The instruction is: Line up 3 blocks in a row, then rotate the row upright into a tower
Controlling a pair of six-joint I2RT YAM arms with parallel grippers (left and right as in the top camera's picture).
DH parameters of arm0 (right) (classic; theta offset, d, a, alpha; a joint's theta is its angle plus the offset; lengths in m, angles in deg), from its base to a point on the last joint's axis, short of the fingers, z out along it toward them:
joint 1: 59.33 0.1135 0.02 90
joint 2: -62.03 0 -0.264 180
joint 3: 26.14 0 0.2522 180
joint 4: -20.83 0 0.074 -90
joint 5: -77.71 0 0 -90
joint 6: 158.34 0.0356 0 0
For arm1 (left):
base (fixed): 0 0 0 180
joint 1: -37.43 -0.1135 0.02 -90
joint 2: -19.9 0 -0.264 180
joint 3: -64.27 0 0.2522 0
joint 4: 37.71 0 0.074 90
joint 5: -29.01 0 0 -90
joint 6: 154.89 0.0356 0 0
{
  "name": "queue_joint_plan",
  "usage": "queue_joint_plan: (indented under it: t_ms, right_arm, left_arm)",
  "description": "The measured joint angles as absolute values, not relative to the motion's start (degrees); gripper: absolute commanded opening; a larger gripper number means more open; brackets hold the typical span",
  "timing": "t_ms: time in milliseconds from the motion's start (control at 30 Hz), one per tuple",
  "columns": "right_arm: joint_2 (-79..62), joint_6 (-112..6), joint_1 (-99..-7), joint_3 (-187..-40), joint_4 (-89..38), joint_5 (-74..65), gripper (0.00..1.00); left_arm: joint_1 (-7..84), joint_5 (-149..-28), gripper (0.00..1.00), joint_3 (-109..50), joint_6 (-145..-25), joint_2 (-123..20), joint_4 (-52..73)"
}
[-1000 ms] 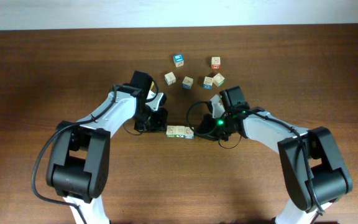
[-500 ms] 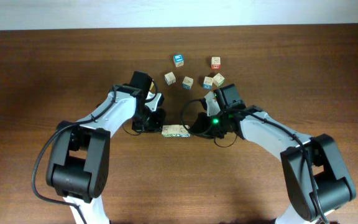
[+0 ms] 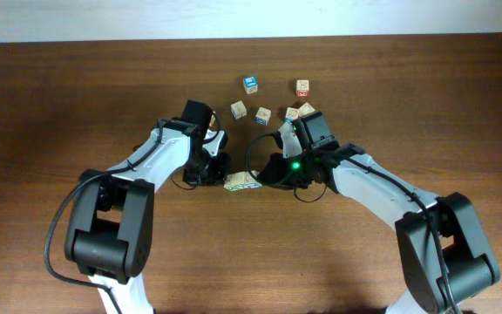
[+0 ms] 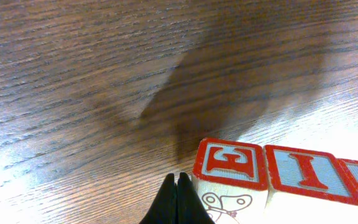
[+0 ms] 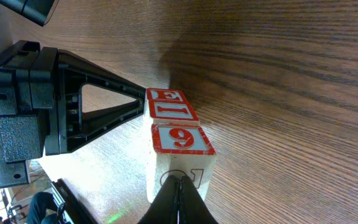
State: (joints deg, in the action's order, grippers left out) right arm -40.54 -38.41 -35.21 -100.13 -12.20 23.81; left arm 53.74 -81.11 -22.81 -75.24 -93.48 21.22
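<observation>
**A:** Overhead first. What has moved?

**B:** The right hand (image 3: 273, 172) has slid left and a little up the worktop (image 3: 59, 96). The row of three blocks (image 3: 241, 181) has gone with it and now lies close against the left hand (image 3: 209, 167), which has hardly shifted. The row was level a second ago; now it sits slightly skewed.

**A:** So the turn has begun?

**B:** Barely, I'd judge. So far it is mostly a shove. The loose cubes (image 3: 262, 115) behind lie as they did.

**A:** And the left wrist view?

**B:** The left hand (image 4: 176, 200) has its fingers pressed together and pinches nothing. Its tip is at the lower corner of the end block (image 4: 232, 165), whose red-edged letter face shows. I cannot tell whether it is touching or just beside.

**A:** Right wrist?

**B:** The right hand (image 5: 181, 199) is the same, fingers pressed together and empty. Its tip is against the cream face of the near block (image 5: 182, 140). The three blocks run away in a tight line toward the left hand at the far end.

**A:** What does that mean for the task?

**B:** The row is now caught between two closed hands. If they push off-centre it should pivot as one piece, though the line could buckle.
</observation>
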Motion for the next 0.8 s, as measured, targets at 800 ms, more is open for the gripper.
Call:
queue_joint_plan:
  t_ms: [800]
  right_arm:
    - [-39.86, -37.55, -30.19, -104.61, -14.36, 23.08, 0.04]
  left_arm:
    - [48.59, -81.49, 0.0, -24.27, -75.24, -93.48, 21.11]
